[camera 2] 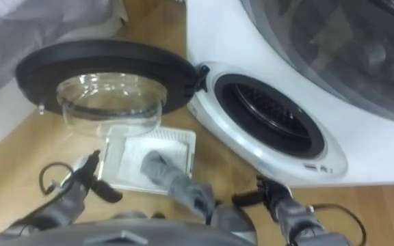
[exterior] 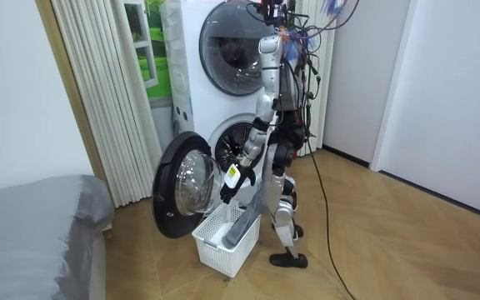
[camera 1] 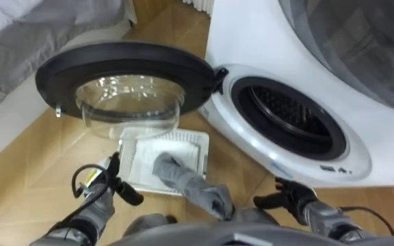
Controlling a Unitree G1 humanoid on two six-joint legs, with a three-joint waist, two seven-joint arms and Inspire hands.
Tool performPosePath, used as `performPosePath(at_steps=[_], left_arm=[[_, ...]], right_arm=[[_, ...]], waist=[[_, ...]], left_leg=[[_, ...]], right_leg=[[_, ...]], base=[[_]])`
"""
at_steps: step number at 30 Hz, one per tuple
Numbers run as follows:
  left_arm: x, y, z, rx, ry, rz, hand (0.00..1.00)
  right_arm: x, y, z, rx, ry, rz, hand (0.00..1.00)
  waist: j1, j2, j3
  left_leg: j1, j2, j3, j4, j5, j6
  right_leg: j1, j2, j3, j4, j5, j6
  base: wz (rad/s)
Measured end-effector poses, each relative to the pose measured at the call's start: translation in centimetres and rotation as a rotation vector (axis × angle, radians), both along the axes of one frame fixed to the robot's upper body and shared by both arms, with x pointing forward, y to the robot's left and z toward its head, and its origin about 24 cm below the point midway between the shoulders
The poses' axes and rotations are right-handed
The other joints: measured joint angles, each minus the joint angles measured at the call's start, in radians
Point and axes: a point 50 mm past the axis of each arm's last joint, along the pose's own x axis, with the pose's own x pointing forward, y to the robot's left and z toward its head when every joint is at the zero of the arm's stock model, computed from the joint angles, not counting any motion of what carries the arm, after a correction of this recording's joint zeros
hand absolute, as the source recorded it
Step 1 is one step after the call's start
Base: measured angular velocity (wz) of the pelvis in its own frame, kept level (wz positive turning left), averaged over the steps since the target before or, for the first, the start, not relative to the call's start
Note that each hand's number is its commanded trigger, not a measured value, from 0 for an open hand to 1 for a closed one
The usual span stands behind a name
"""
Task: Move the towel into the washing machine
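A grey towel (camera 1: 183,179) rises slantwise out of a white slatted basket (camera 1: 197,140) on the floor, its upper end close to my body between my two hands. The lower end lies in the basket. My left hand (camera 1: 108,181) hovers over the basket's left side, open and holding nothing. My right hand (camera 1: 293,198) is just right of the towel's upper end; whether it holds the cloth is not visible. The washing machine's drum opening (camera 1: 289,116) is ahead to my right, and its round glass door (camera 1: 125,75) hangs open above the basket. In the room view I stand upright beside the basket (exterior: 215,248).
A second drum unit (exterior: 232,46) is stacked above the washer. A grey bed (exterior: 32,225) lies to my left and pale curtains (exterior: 98,92) hang behind the door. The floor is wood.
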Motion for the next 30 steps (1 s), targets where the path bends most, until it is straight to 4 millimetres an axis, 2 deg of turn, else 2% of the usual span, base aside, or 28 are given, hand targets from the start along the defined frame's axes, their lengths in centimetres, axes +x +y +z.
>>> performPosePath(at_steps=[3,6,10,12,13,14,15,17,22,26,30], left_arm=[[1.7,-1.0,0.5,0.005,-0.034,-0.056,0.0],[4.1,-1.9,1.6,0.018,-0.099,-0.114,0.0],[5.7,-2.6,2.4,0.03,-0.148,-0.153,0.0],[6.6,-3.1,2.9,0.042,-0.175,-0.189,0.0],[7.3,-3.4,3.4,0.055,-0.2,-0.211,0.0],[8.2,-3.8,4.0,0.07,-0.229,-0.241,0.0],[8.5,-3.9,4.2,0.077,-0.242,-0.258,0.0],[9.7,-4.6,5.1,0.091,-0.296,-0.315,0.0],[11.8,-5.4,6.9,0.159,-0.384,-0.437,0.0],[12.9,-5.4,8.1,0.191,-0.454,-0.459,0.0],[13.9,-5.6,9.1,0.203,-0.504,-0.484,0.0]], right_arm=[[1.7,0.9,0.4,-0.005,-0.037,0.042,0.0],[3.5,2.1,0.9,-0.001,-0.078,0.086,0.0],[5.0,2.6,1.6,0.002,-0.128,0.103,0.0],[5.9,2.9,2.0,0.0,-0.156,0.12,0.0],[6.8,3.2,2.4,0.0,-0.186,0.139,0.0],[7.5,3.4,2.8,0.004,-0.22,0.147,0.0],[7.8,3.5,3.0,0.006,-0.231,0.15,0.0],[9.0,3.8,3.7,0.015,-0.277,0.159,0.0],[10.8,4.8,5.0,0.051,-0.371,0.18,0.0],[11.8,5.6,6.0,0.097,-0.441,0.199,0.0],[13.5,6.6,7.4,0.107,-0.514,0.245,0.0]], waist=[[-0.014,0.0,0.0092],[-0.017,0.0,0.0321],[-0.017,0.001,0.0358],[-0.031,0.003,0.0408],[-0.042,0.004,0.0448],[-0.047,0.004,0.0564],[-0.048,0.003,0.0605],[-0.054,0.003,0.062],[-0.079,0.001,0.0629],[-0.101,-0.003,0.063],[-0.128,-0.006,0.0629]], left_leg=[[-0.085,0.001,-0.001,0.041,0.0,0.0],[-0.194,0.009,0.004,0.105,0.0,0.0],[-0.314,0.011,0.011,0.166,0.0,0.001],[-0.379,0.013,0.004,0.218,-0.001,0.001],[-0.42,0.016,0.006,0.245,-0.005,0.005],[-0.458,0.025,0.009,0.278,-0.013,0.007],[-0.476,0.028,0.01,0.297,-0.017,0.007],[-0.568,0.045,0.01,0.387,-0.05,0.006],[-0.716,0.063,0.012,0.529,-0.083,0.01],[-0.832,0.085,0.013,0.648,-0.121,0.005],[-0.929,0.098,0.004,0.726,-0.137,0.0]], right_leg=[[-0.085,-0.005,0.001,0.043,-0.001,-0.002],[-0.186,-0.007,0.003,0.087,0.001,-0.009],[-0.32,-0.013,0.021,0.161,-0.003,-0.025],[-0.38,-0.013,0.031,0.2,-0.007,-0.032],[-0.423,-0.014,0.033,0.226,-0.007,-0.037],[-0.458,-0.012,0.033,0.253,-0.008,-0.044],[-0.475,-0.01,0.034,0.266,-0.009,-0.046],[-0.569,-0.003,0.049,0.343,-0.025,-0.057],[-0.726,-0.004,0.066,0.482,-0.046,-0.067],[-0.848,0.004,0.081,0.594,-0.073,-0.079],[-0.941,0.012,0.083,0.661,-0.081,-0.086]], base=[[0.0],[0.0],[-0.07],[-0.02],[0.0],[-0.05],[-0.11],[-0.16],[-0.07],[-0.08],[-0.02]])
